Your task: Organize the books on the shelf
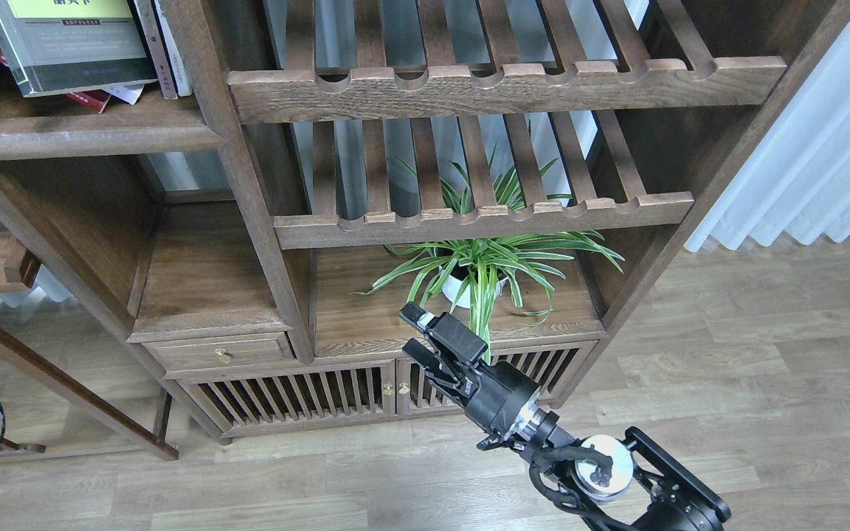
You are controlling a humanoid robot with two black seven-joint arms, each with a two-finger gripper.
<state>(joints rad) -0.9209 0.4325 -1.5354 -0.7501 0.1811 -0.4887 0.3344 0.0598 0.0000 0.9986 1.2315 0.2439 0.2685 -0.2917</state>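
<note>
1. Bookcase (248, 192) spanning most of the view, slatted racks (506, 81) at 12 o'clock.
2. Shelf (85, 133) at 10 o'clock, carrying the books (78, 44): thick black-grey one leaning, red one beneath, pale ones upright beside.
3. Potted plant (480, 269) at centre.
4. Right gripper (414, 335) at 6 o'clock, jaws released, empty, well apart from the books.

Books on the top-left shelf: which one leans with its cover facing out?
The thick black-grey book with the yellow-green panel; the thin ones beside it stand spine-out.
</note>
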